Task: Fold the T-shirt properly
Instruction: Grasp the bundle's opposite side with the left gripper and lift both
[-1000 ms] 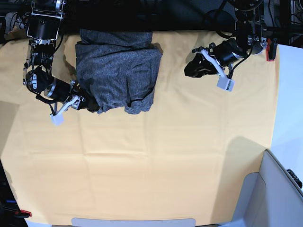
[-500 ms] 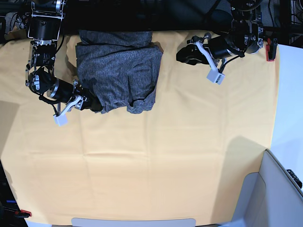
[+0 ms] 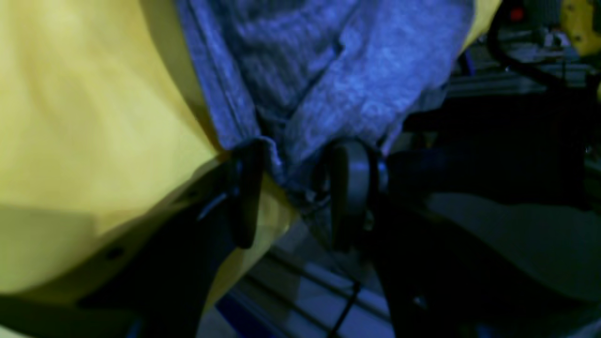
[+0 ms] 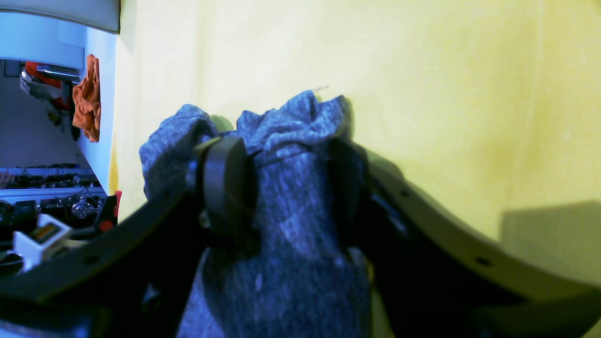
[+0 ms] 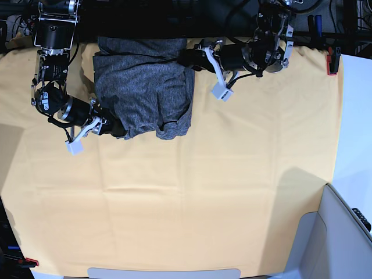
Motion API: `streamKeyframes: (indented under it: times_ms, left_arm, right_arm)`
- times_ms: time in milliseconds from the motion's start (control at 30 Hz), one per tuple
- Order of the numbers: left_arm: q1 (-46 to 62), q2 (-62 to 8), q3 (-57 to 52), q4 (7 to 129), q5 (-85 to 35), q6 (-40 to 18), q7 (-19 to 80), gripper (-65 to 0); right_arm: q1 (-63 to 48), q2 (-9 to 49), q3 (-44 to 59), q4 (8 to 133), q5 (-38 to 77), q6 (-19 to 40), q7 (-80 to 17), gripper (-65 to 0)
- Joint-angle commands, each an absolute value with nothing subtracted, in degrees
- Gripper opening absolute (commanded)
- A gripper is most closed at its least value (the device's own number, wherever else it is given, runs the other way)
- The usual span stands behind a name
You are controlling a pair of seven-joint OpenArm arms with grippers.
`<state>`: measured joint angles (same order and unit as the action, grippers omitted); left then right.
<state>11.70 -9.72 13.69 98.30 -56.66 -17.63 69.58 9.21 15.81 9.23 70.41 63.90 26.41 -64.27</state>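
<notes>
On the yellow cloth [image 5: 203, 192] lies the grey shirt [image 5: 145, 87], partly folded. The right gripper [image 4: 281, 188] is part open around a bunched fold of it. The left gripper [image 3: 296, 188] stands apart around the shirt's edge.

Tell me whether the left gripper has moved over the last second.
Yes. In the base view the left gripper has swung leftward across the yellow cloth to the T-shirt's top right corner.

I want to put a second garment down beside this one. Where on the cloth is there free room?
The yellow-orange cloth lies bare from the T-shirt hem to the near edge, and between the shirt and the cloth's edge on the left arm's side. The far strip is crowded: the right gripper and left gripper are both at the shirt.
</notes>
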Motion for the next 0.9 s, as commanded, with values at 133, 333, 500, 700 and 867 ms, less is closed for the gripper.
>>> streamKeyframes:
  times_ms: [133,333,500,700,867]
  left_arm:
    - [10.2,-9.9,16.8,94.2,-57.6,-17.8,69.0,-41.3]
    - [9.6,-9.9,19.5,94.1,-57.7,-17.7,69.2,-41.2]
    - [8.3,-9.9,21.2,94.0,-57.9,-17.7,69.5,-41.2]
    - [8.2,-9.9,21.5,94.0,-57.8,-17.7,69.5,-41.2]
    - [6.9,-10.2,21.6,93.9,-57.8,-17.7,69.5,-43.6]
  right_arm:
    - [9.5,16.1,9.2,70.9,62.8,26.2,-66.3,-36.1]
    - [9.5,16.1,9.3,71.0,62.8,26.2,-66.2,-36.1]
    - [9.5,16.1,9.3,71.0,62.8,26.2,-66.2,-36.1]
    - [9.5,16.1,9.3,70.9,62.8,26.2,-66.1,-36.2]
    - [9.5,16.1,9.3,71.0,62.8,26.2,-66.1,-39.5]
